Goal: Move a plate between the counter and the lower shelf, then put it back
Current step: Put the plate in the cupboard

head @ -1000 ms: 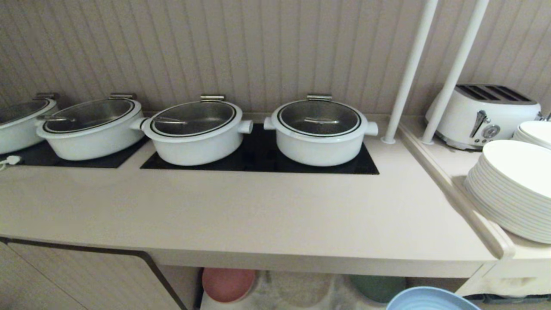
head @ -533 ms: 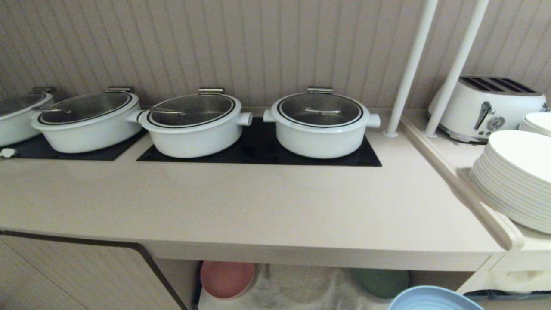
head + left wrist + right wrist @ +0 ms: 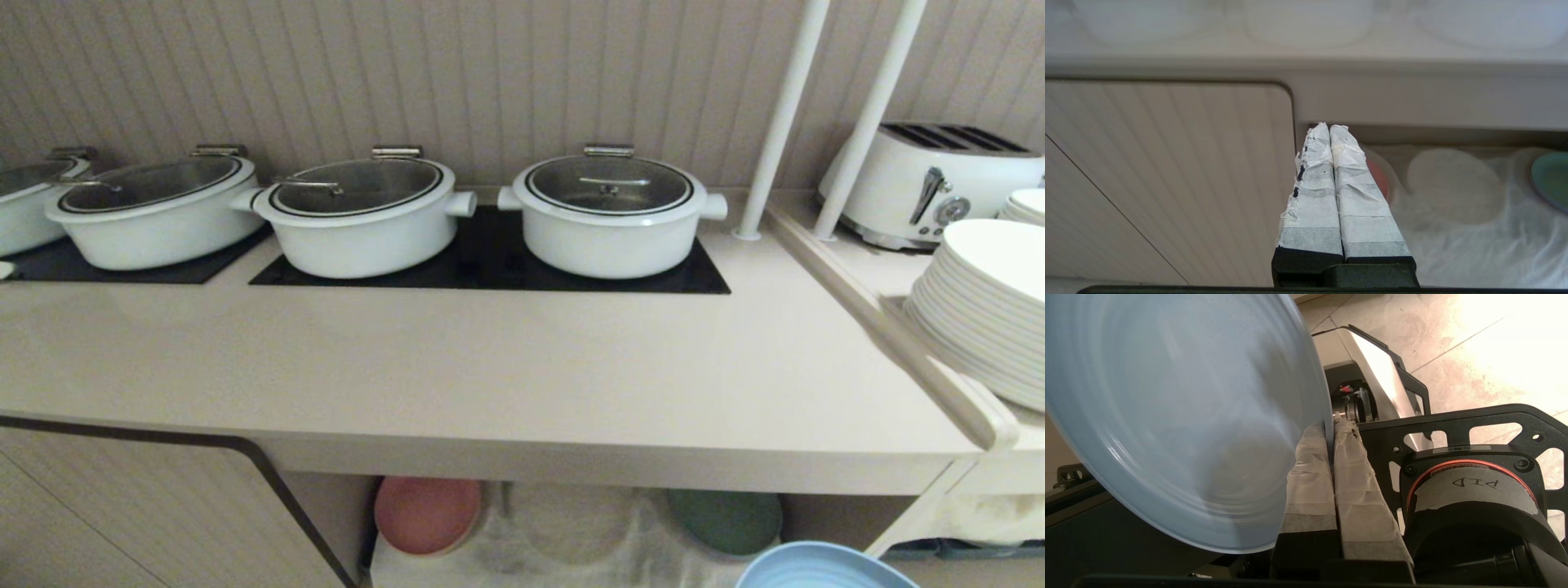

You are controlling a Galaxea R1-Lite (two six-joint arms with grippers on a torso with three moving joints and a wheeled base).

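**Item: blue plate in transit, below counter level**

Change noted: across the last second the whole head view slides, pots and hob sinking toward 12 o'clock of the picture and more of the shelf opening showing; this reads as the camera moving with the torso, not as things moving. The plate (image 3: 820, 566) keeps its place at 5 o'clock of the head view. Judgement: the robot is lowering itself toward the shelf (image 3: 571, 531), so the plate is likely on its way in, or just out; neither counter (image 3: 490, 367) nor shelf bears it now.

Right gripper (image 3: 1331, 435): taped fingers pressed together, pinching the plate's rim; plate tilted, hanging free over the robot's own base and tiled floor (image 3: 1474, 355).

Left gripper (image 3: 1329, 130): fingers pressed together, empty, parked before the cabinet door (image 3: 1167, 175) at the shelf's edge.

Shelf contents: pink plate (image 3: 427, 513) at the opening's 9 o'clock, green plate (image 3: 725, 519) at 3 o'clock, a pale round plate on white cloth between them. Judgement: that middle slot is not free.

Counter: beige, bare in front; black hob (image 3: 490, 261) with white lidded pots (image 3: 608, 212) along the back.

Room: ribbed wall, two white poles (image 3: 780, 122), toaster (image 3: 939, 184) and stack of white plates (image 3: 984, 310) on the side ledge at 3 o'clock
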